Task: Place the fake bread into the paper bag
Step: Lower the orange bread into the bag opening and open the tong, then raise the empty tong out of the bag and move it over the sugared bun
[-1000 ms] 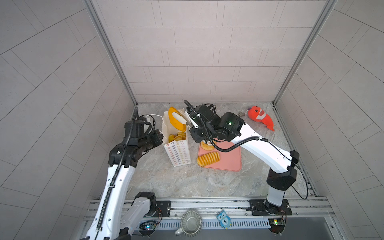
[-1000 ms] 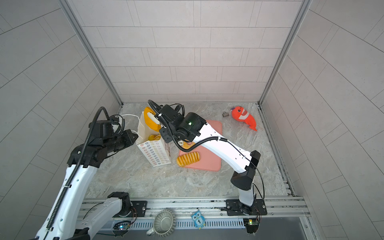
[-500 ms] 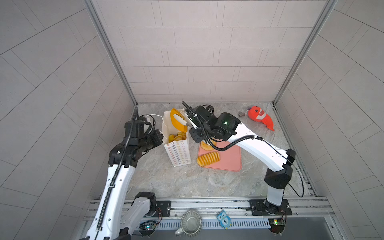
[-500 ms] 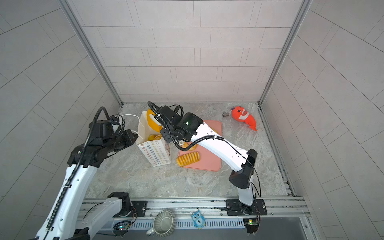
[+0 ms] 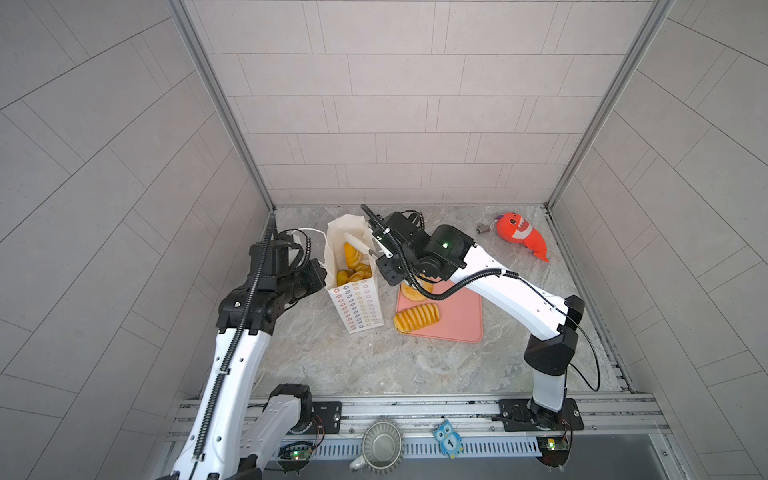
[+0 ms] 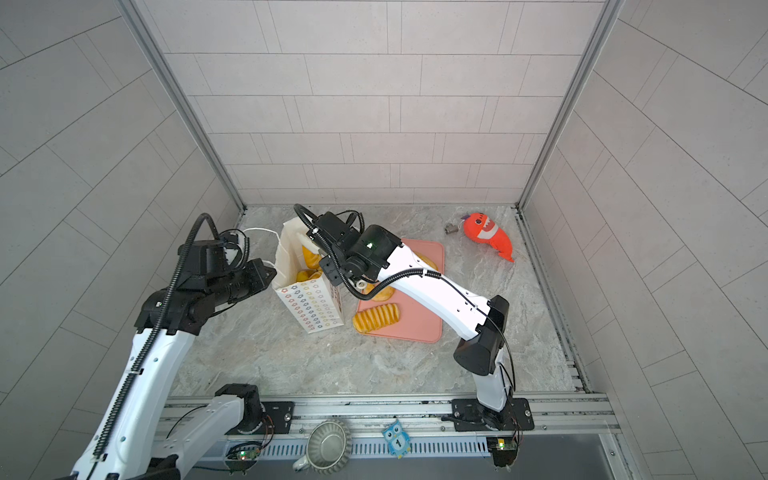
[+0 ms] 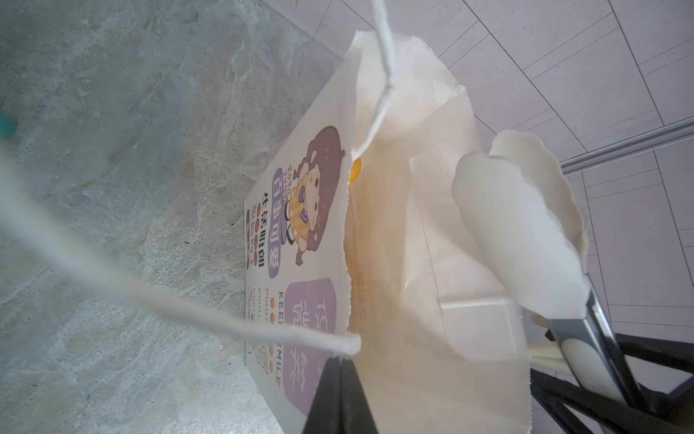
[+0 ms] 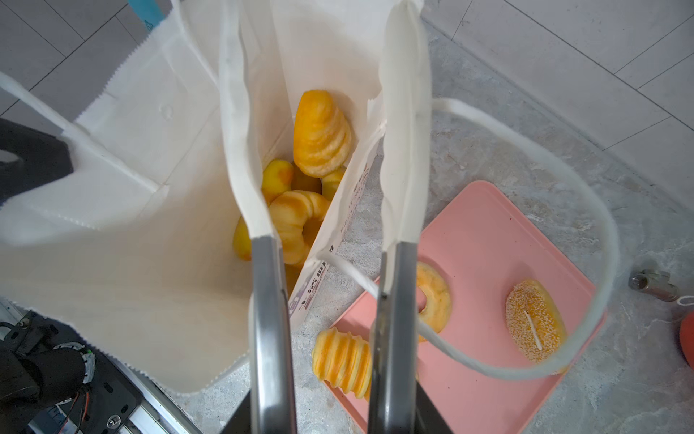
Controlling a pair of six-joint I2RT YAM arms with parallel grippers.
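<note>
The white paper bag (image 5: pixel 353 303) (image 6: pixel 311 303) stands upright left of a pink tray (image 5: pixel 457 320). My left gripper (image 5: pixel 320 270) (image 7: pixel 340 362) is shut on the bag's left rim beside a cord handle. My right gripper (image 5: pixel 359 243) (image 8: pixel 319 37) hangs over the bag mouth, open, with nothing between its long white-tipped fingers (image 7: pixel 525 233). Several pieces of fake bread (image 5: pixel 353 266) lie inside the bag, a ridged roll (image 8: pixel 321 135) on top. A ridged loaf (image 5: pixel 415 318) (image 8: pixel 341 360), a ring doughnut (image 8: pixel 435 300) and a sprinkled bun (image 8: pixel 535 325) lie on the tray.
An orange-red plush fish (image 5: pixel 521 237) and a small metal piece (image 5: pixel 482 227) lie at the back right. The bag's second cord handle (image 8: pixel 586 225) loops over the tray. A cup (image 5: pixel 380 446) and an owl tag (image 5: pixel 449 442) sit on the front rail.
The right gripper has opened over the bag, and the yellow roll it held now lies inside. The right arm shifted slightly left. The left arm has not moved.
</note>
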